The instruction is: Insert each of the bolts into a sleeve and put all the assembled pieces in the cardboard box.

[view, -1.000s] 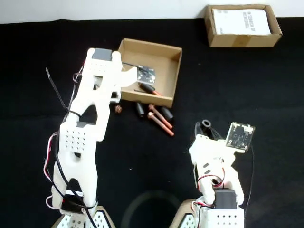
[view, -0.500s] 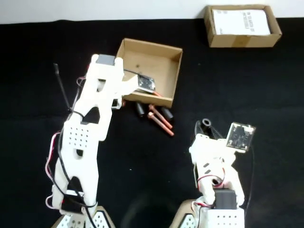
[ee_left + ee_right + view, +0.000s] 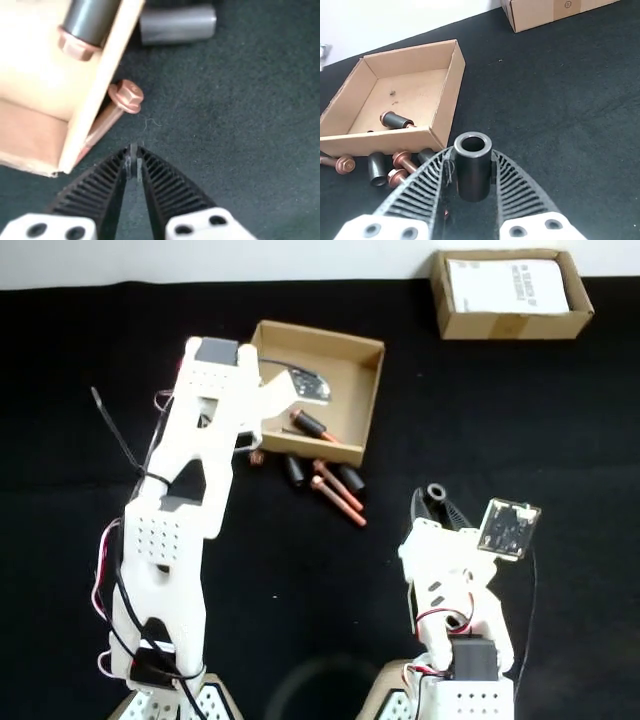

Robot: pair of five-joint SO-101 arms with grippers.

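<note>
Left gripper, closed and empty, is beside the brown cardboard box, one sleeved copper bolt inside; right gripper clasps a black cylindrical sleeve.

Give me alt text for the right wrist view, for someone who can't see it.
The right gripper holds a dark cylindrical sleeve upright, its hollow end showing. Beyond it on the black table sits an open cardboard box with one sleeved copper bolt inside; loose copper bolts and dark sleeves lie beside its near wall.
</note>
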